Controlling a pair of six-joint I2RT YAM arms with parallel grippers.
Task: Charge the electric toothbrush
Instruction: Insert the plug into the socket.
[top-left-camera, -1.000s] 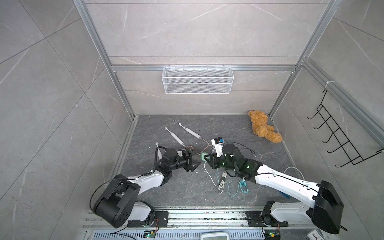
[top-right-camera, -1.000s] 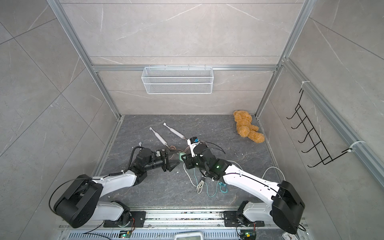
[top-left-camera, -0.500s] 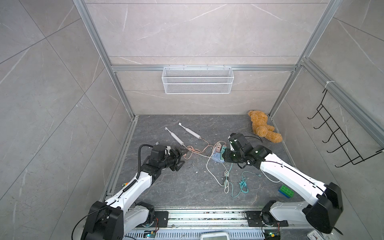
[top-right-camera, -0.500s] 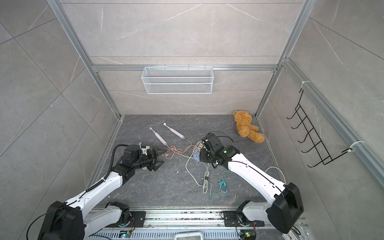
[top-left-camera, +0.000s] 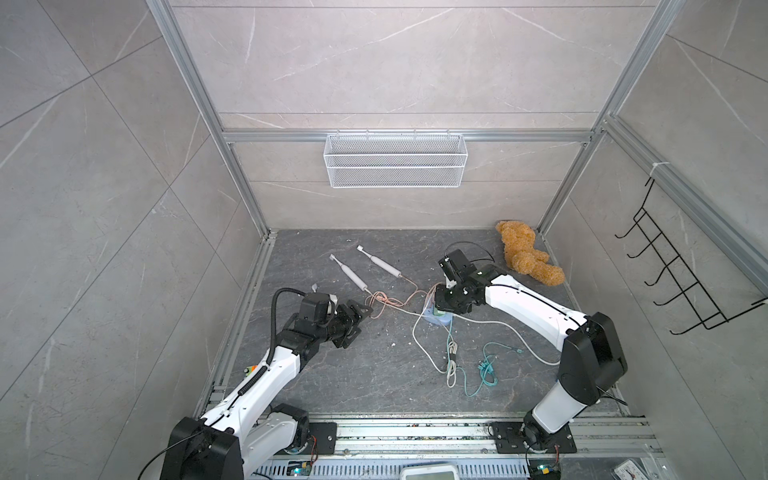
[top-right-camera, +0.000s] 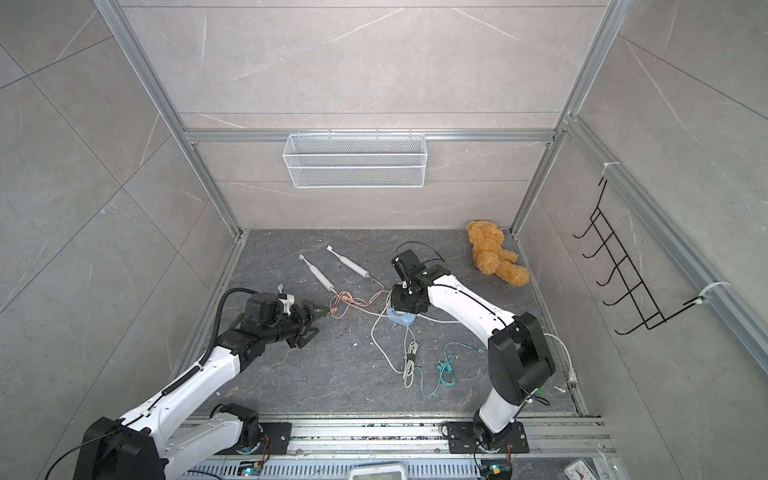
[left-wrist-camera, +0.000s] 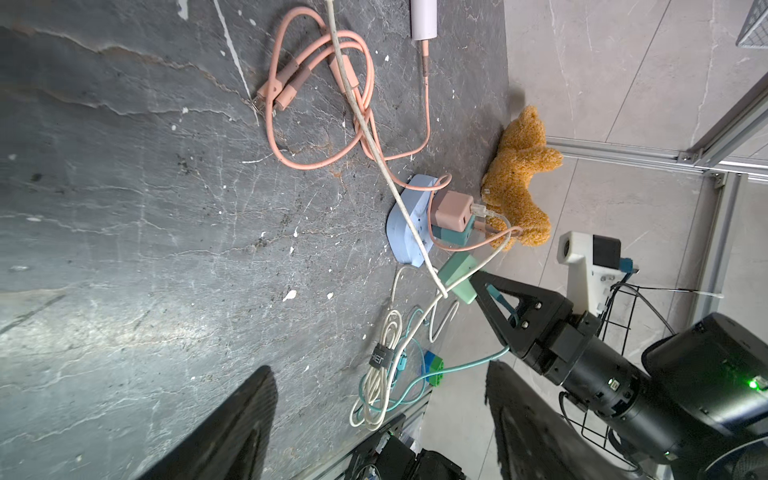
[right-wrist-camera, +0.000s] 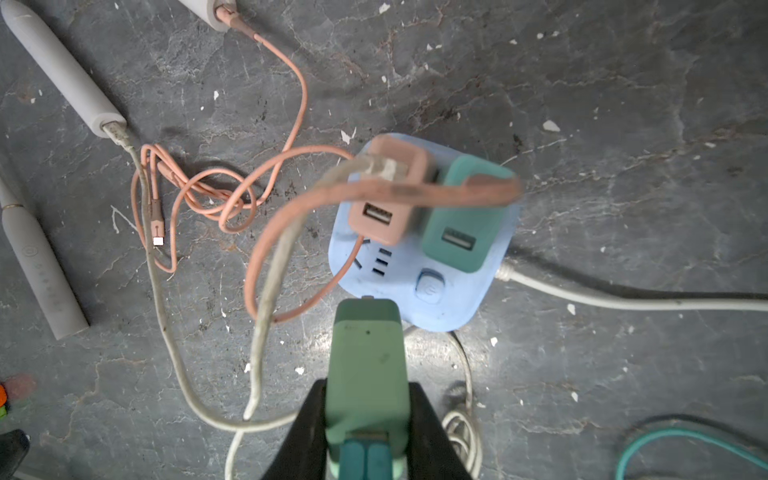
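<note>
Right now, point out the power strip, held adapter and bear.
power strip (right-wrist-camera: 461, 299), right wrist view, bare blue corner.
held adapter (right-wrist-camera: 365, 365), right wrist view, top face.
bear (top-left-camera: 524, 258), in a top view, body.

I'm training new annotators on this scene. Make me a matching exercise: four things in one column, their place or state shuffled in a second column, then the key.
Things:
1. light green adapter
2. pink adapter
3. teddy bear
4. left gripper

Places or states:
A. open, holding nothing
B. plugged into the blue power strip
C. lying in the far right corner of the floor
D. gripped between the fingers of the right gripper

Pairs: 1-D, 2-B, 3-C, 4-A.
</note>
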